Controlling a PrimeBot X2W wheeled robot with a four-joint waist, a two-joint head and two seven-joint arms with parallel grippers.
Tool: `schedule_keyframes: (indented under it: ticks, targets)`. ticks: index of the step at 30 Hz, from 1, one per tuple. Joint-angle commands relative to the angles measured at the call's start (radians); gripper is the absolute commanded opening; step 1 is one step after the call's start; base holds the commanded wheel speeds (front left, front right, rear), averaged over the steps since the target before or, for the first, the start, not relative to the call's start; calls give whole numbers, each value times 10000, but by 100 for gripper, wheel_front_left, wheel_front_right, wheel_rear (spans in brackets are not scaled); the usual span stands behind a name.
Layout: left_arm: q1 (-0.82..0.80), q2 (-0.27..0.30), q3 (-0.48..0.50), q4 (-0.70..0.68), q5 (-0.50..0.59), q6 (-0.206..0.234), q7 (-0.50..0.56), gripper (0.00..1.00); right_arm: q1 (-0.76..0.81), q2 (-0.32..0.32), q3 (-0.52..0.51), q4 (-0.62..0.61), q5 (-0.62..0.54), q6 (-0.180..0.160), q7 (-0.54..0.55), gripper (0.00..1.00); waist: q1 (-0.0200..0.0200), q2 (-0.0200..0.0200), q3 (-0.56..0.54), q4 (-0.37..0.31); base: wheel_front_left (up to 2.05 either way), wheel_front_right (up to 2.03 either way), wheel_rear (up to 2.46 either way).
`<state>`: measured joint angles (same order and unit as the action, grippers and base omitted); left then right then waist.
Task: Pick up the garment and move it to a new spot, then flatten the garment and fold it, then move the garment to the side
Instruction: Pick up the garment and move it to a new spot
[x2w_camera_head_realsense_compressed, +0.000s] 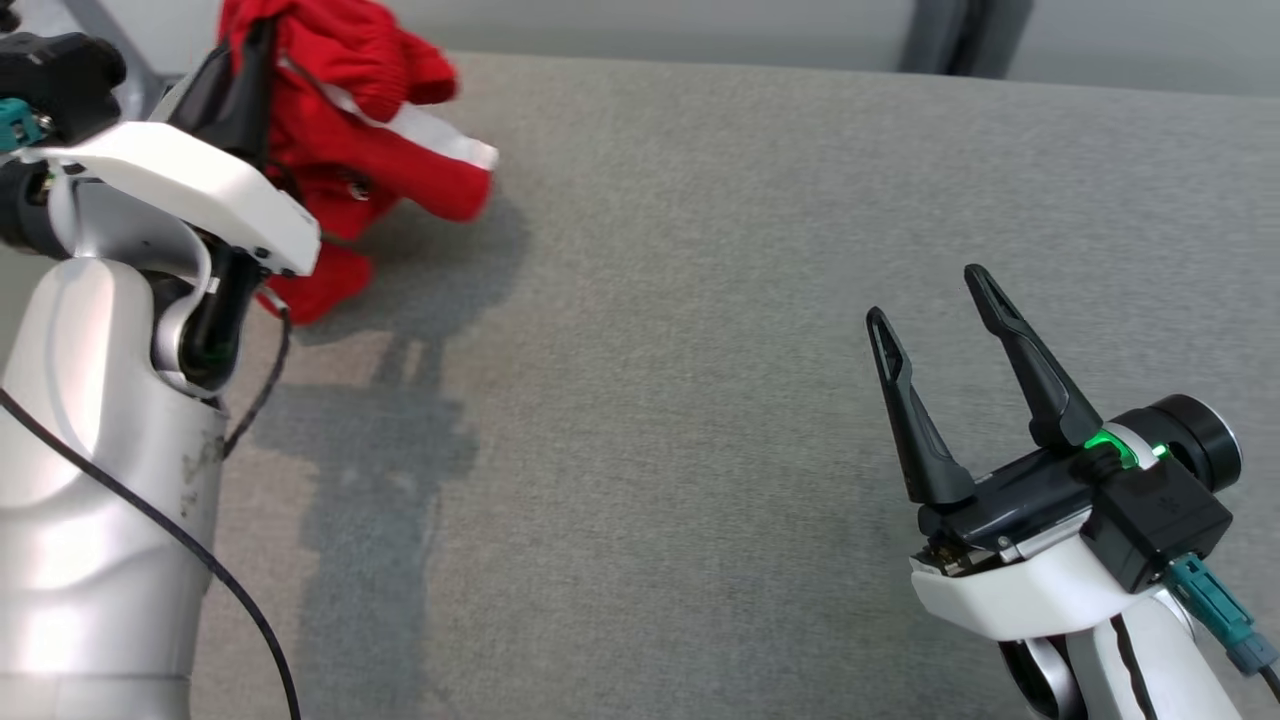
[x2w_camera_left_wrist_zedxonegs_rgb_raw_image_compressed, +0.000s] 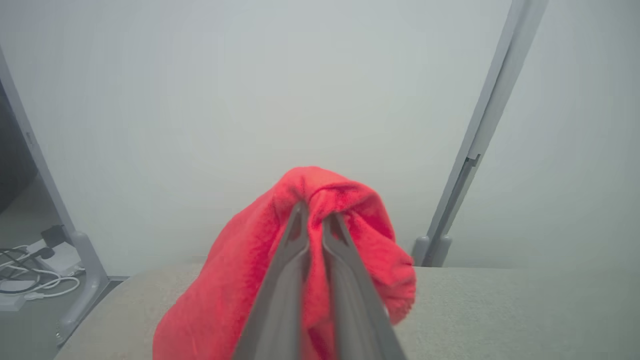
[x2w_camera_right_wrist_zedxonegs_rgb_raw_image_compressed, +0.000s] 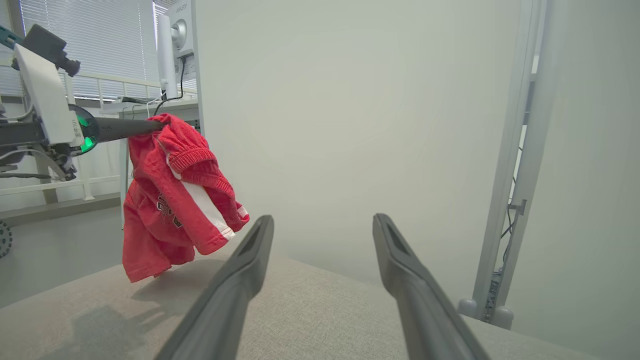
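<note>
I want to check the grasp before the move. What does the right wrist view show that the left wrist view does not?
Right wrist view adds: the whole red garment hanging from the left gripper, its white stripe, and the open right gripper. Left wrist view adds: the shut fingers pinching a fold, and some cables. Both: garment, grey surface.

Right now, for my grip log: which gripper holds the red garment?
The left gripper, shut on the red garment; the right gripper stands open and empty.

Head view steeply down on table (x2w_camera_head_realsense_compressed: 700, 300), both wrist views level, sharing garment (x2w_camera_right_wrist_zedxonegs_rgb_raw_image_compressed: 145, 235)
</note>
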<state>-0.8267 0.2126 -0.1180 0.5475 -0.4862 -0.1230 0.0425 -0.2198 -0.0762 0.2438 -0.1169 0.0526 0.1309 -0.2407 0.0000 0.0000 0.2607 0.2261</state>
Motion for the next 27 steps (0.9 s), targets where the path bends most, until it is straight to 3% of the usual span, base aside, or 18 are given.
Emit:
schedule_keyframes:
  ticks: [1, 9, 12, 16, 17, 18, 22, 27]
  targets:
    - [247, -24, -81, -561, -153, -33, 191, 0, 73, 15, -63, 28, 28, -4, -98, 100, 0, 0, -342, -365, 0, 0, 0]
    - [1547, -667, -824, -4063, -652, 261, 1839, 0, 187, 199, -311, 148, 141, -4, -234, 100, 0, 0, -814, -1293, 0, 0, 0]
    - [2125, -1302, -1654, -5783, -1303, 618, 2799, 0, 111, 235, -463, 153, 235, -4, -252, 100, 0, 0, -773, -2108, 0, 0, 0]
    - [2212, -1537, -2318, -6427, -2055, 1014, 2790, 0, 65, 236, -619, -2, 476, -4, -254, 100, 0, 0, -698, -2629, 0, 0, 0]
    - [2190, -1563, -2464, -6523, -2300, 1159, 2666, 0, 79, 236, -661, -29, 538, -4, -255, 100, 0, 0, -682, -2732, 0, 0, 0]
    - [2073, -1584, -2734, -6539, -2880, 1757, 1844, 0, 112, 239, -763, -81, 652, -4, -256, 100, 0, 0, -631, -2979, 0, 0, 0]
    - [2431, -1583, -2747, -5600, -3566, 2684, 681, 0, 127, 240, -882, -133, 730, -4, -258, 100, 0, 0, -597, -3059, 0, 0, 0]
    - [3216, -1081, -2713, -3582, -2881, 3137, 2, 0, 170, 243, -920, -153, 701, -4, -259, 100, 0, 0, -604, -2904, 0, 0, 0]
